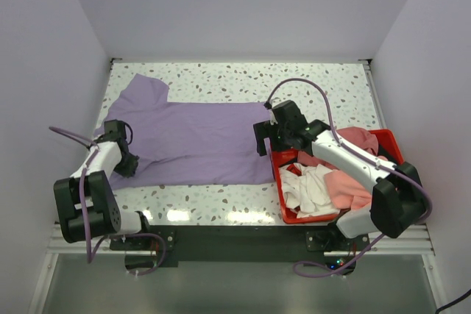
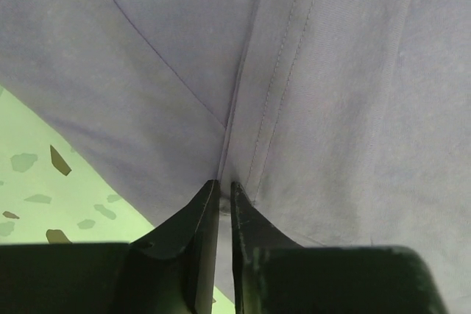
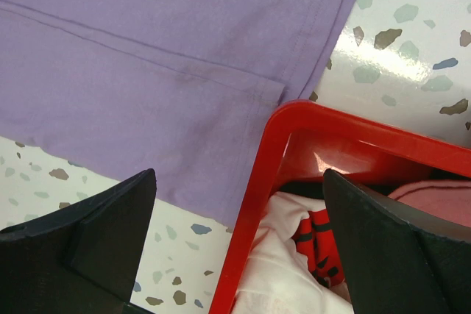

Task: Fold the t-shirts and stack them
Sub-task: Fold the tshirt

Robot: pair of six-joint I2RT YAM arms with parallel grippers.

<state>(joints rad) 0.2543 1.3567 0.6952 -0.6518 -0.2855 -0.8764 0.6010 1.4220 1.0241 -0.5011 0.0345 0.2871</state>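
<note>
While left hand (image 2: pixel 224 186) pinches purple t-shirt (image 1: pixel 199 137) fold, right hand (image 3: pixel 239 176) (spread wide) hovers over red bin (image 3: pixel 346 130).

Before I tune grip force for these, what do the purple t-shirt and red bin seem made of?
Purple t-shirt: soft knit fabric, probably cotton jersey, matte; stitched hems and soft creases show. Red bin: rigid plastic, glossy; its rim carries bright highlights.

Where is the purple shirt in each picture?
Top external: shirt spread across the table's middle.
Left wrist: shirt fills nearly the whole picture.
Right wrist: shirt in the upper left.
Shared landmark: the speckled table, in all three.
</note>
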